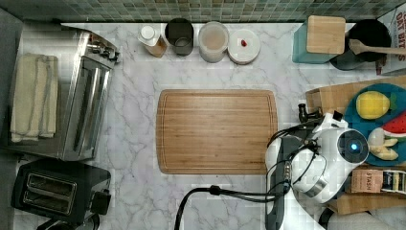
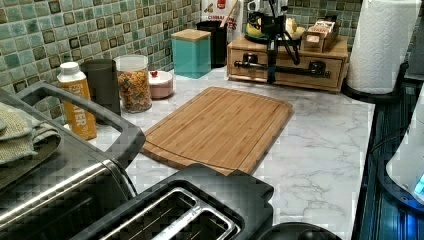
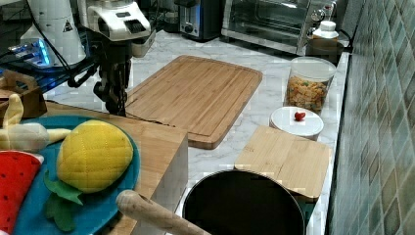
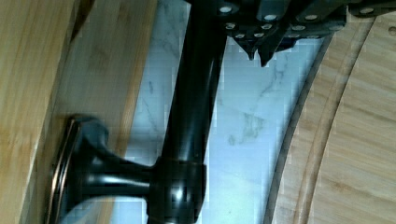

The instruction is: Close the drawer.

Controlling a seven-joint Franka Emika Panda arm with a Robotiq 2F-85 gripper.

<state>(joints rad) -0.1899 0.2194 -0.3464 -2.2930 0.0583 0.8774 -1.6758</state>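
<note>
The drawer (image 2: 285,70) sits in the wooden box at the upper right of the left view, its front looking flush with the box and its black bar handle (image 2: 282,66) running across it; in the top view the box is at the right edge, under a blue plate of toy fruit (image 1: 378,120). The gripper (image 2: 272,60) hangs down right at that handle, and in the wrist view the fingertips (image 4: 259,49) sit together just beside the bar (image 4: 187,121), not around it. The big cutting board (image 1: 216,130) lies mid-frame on the marble counter (image 1: 129,143), close to the drawer front.
</note>
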